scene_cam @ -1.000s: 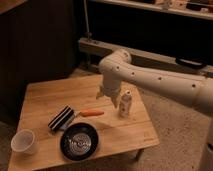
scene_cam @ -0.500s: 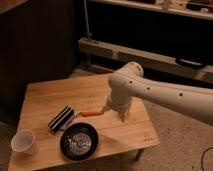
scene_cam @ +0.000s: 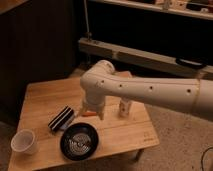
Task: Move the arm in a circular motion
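Sweeping leftward since a moment ago, the arm (scene_cam: pixel 150 90) reaches from the right over the wooden table (scene_cam: pixel 40 100), suggesting its circle is underway. Its gripper (scene_cam: pixel 93 112) hangs near the black bowl (scene_cam: pixel 79 142); its width cannot be told.

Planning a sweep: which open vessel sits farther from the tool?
The white cup, at a corner of the table; the black bowl lies close to the tool, which hangs over the middle.
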